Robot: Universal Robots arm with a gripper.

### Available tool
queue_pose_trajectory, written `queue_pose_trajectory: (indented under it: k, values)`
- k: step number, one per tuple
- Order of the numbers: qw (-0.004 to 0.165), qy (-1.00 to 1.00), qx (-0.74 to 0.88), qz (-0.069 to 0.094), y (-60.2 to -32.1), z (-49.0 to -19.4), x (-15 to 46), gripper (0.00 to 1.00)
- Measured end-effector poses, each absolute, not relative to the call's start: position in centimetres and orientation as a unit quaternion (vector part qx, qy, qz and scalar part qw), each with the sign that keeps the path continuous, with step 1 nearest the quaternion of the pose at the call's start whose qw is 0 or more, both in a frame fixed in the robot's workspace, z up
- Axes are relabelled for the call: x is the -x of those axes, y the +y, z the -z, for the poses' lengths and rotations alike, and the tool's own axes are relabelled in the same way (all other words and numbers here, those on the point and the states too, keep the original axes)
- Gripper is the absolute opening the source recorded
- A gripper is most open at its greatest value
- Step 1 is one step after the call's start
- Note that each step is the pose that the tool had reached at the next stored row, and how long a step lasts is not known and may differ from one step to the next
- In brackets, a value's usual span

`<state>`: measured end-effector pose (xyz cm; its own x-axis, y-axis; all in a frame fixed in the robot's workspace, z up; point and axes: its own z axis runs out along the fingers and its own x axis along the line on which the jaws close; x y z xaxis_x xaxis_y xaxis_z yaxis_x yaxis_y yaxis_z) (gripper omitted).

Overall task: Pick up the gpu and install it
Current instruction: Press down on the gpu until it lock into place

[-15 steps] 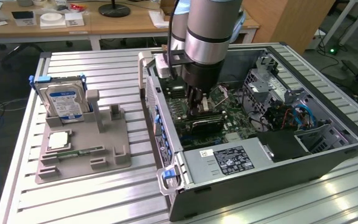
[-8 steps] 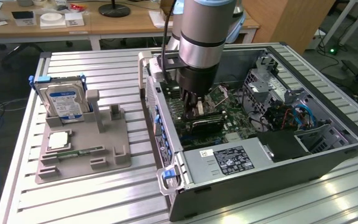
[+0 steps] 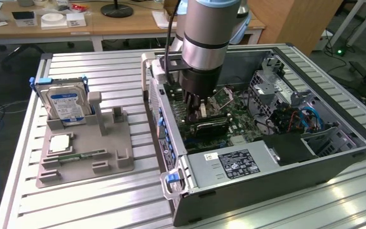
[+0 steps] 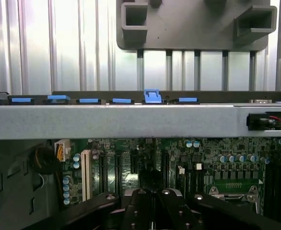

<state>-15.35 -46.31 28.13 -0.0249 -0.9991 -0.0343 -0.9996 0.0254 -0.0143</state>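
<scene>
My gripper (image 3: pixel 199 110) is down inside the open computer case (image 3: pixel 335 164), over the green motherboard (image 4: pixel 212 163). Its black fingers (image 4: pixel 136 211) are drawn together in the wrist view. Directly under them the gpu (image 3: pixel 209 127) stands on edge, its black cooler facing the exterior camera, with the gripper shut on its upper edge. From the wrist it is a thin dark edge-on shape (image 4: pixel 152 178) just past the fingertips, in line with the expansion slots (image 4: pixel 116 170). I cannot tell whether the card is fully down in its slot.
A grey parts holder (image 3: pixel 84 164) stands at the exterior view's left, carrying a hard drive (image 3: pixel 67 106), a processor chip (image 3: pixel 62 143) and a memory stick (image 3: pixel 84 155). The case's side wall (image 4: pixel 131 122) with blue clips lies between holder and motherboard. The power supply (image 3: pixel 234 164) fills the case's near end.
</scene>
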Motion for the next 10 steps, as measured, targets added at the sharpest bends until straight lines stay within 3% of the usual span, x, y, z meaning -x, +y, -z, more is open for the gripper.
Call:
queue_pose_trajectory:
  k: [10]
  values:
    - [0.017,0.716,0.698,-0.007,-45.79,-27.31,15.50,0.12]
